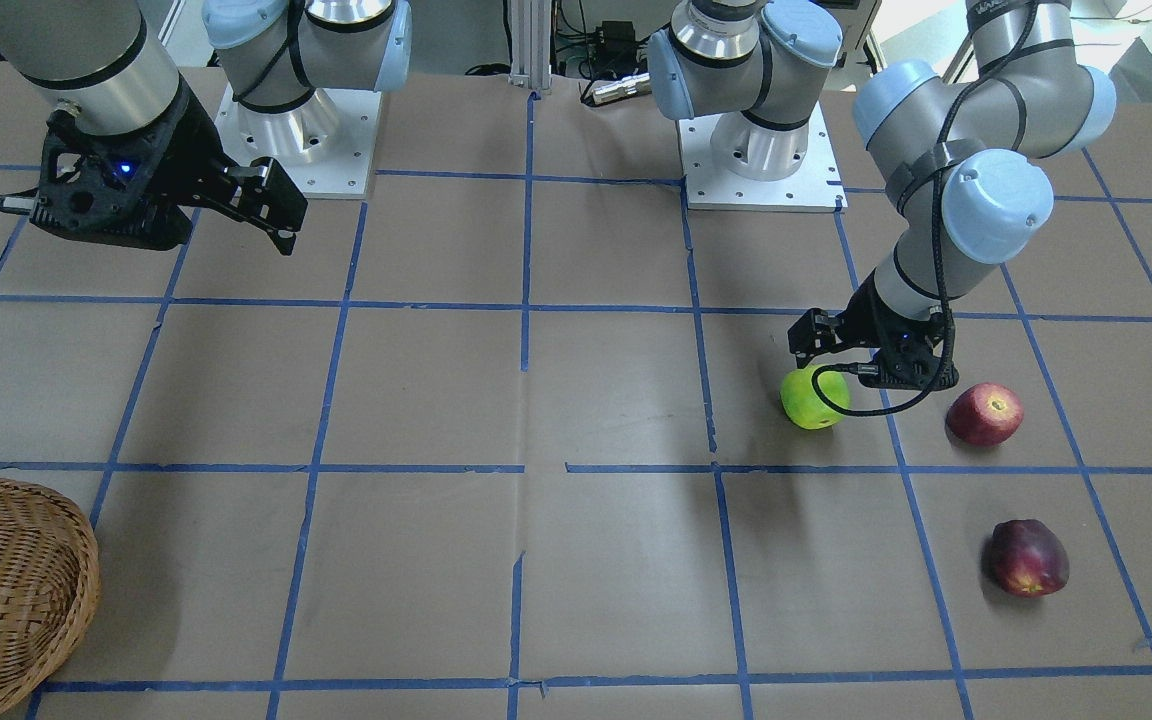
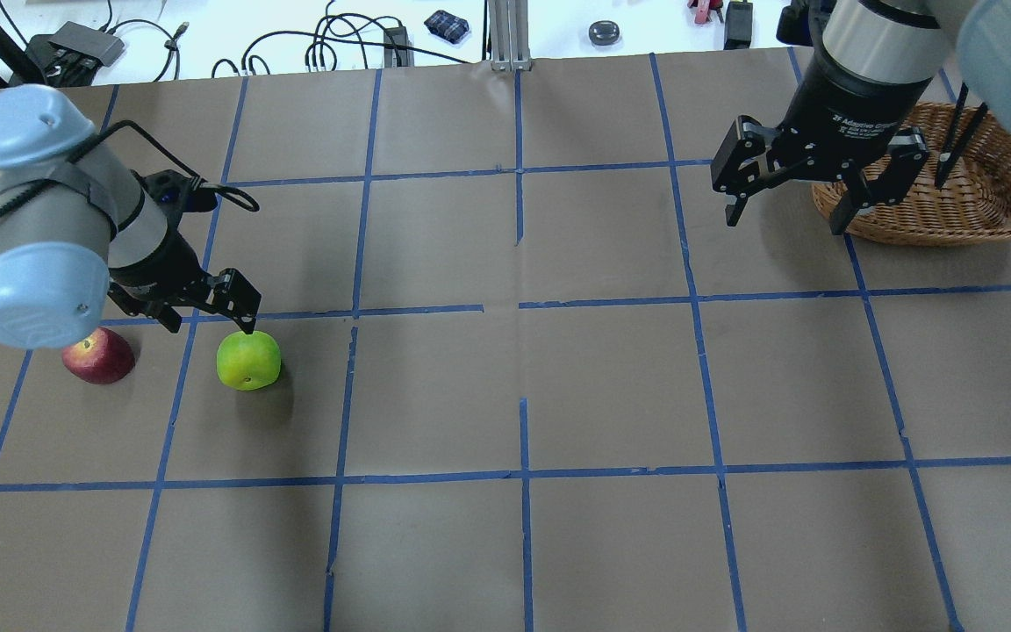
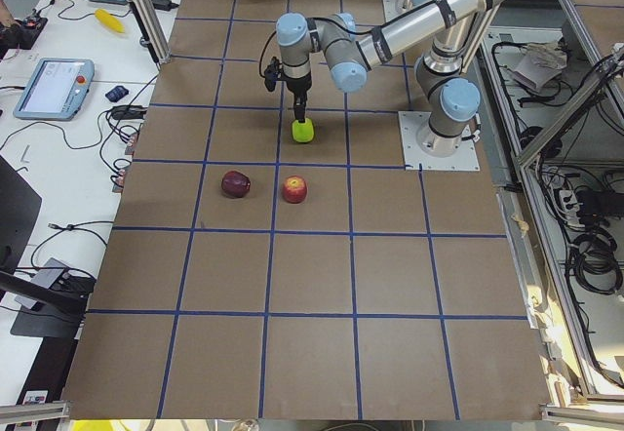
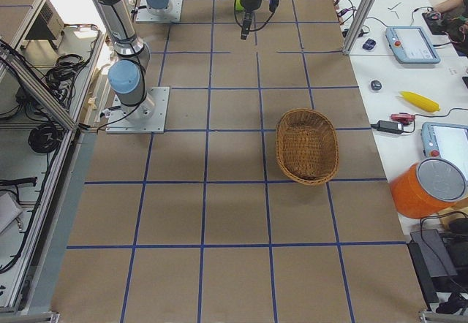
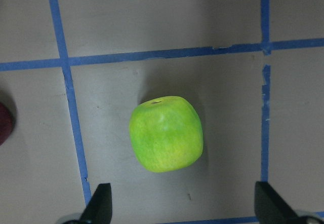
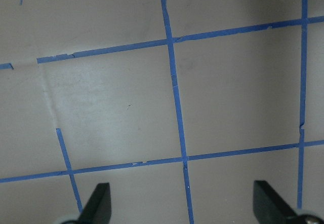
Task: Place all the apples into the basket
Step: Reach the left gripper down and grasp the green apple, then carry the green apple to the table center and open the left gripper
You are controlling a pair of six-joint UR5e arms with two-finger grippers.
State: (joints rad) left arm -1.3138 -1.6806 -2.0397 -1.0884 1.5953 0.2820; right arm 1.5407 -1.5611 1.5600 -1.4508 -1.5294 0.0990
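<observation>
Apples are lying on the table (image 2: 611, 386), all three outside the wicker basket (image 2: 935, 233), which is standing empty; we are judging the task as barely begun. Reading left to right overhead, we are finding the red apple (image 2: 99, 355), the left gripper (image 5: 183, 203) hanging with fingers spread just above the green apple (image 2: 248, 360), and the right gripper (image 2: 785, 219), spread and empty, beside the basket. The maroon apple (image 1: 1026, 558) is resting near the red one.

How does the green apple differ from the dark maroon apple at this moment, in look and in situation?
Colour: the green apple is bright lime all over; the dark maroon apple is purple-red with a yellow patch. Situation: the open left hand hangs right above the green apple, while the dark maroon apple lies apart, with no hand near it. Shared: both rest on the table, outside the basket.
</observation>
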